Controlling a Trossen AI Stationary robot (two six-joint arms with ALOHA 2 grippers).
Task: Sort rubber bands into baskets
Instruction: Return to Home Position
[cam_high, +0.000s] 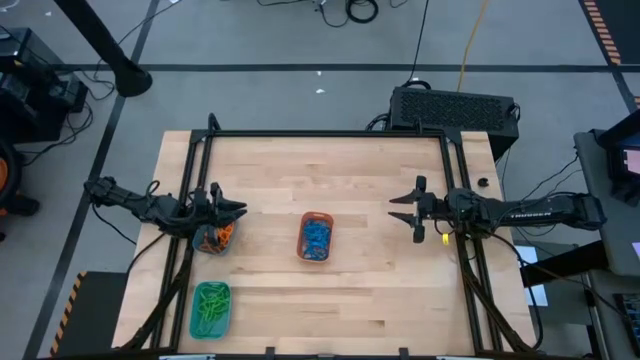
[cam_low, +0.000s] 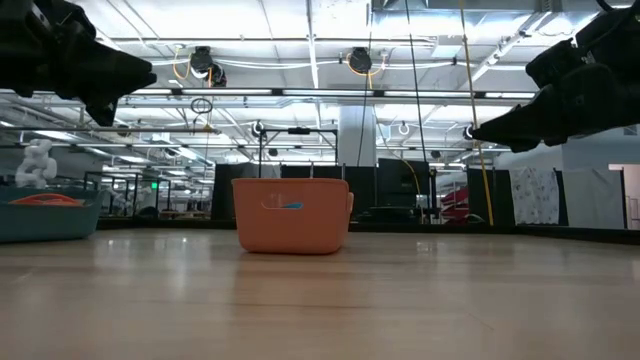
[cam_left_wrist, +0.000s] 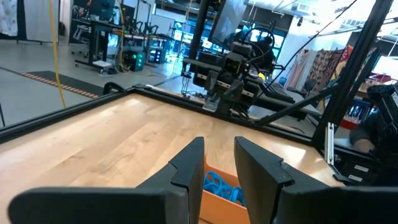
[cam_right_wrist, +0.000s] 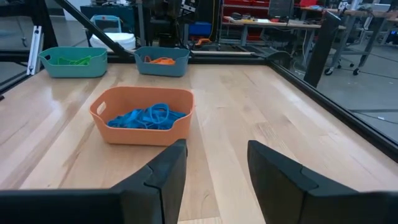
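Thin blue loops (cam_right_wrist: 149, 116) are heaped in a tangle inside the orange basket (cam_right_wrist: 143, 134), which is set at the centre of the table (cam_high: 380, 290). At 9 o'clock from it, orange loops (cam_high: 222, 236) are held in the small teal basket (cam_high: 207, 246). At 8 o'clock, green loops (cam_high: 211, 303) are piled in the larger teal basket (cam_high: 194, 325). The left gripper (cam_high: 240, 209) is held over the small teal basket, fingers parted and empty. The right gripper (cam_high: 392, 207) is held at 3 o'clock, likewise spread with nothing grasped.
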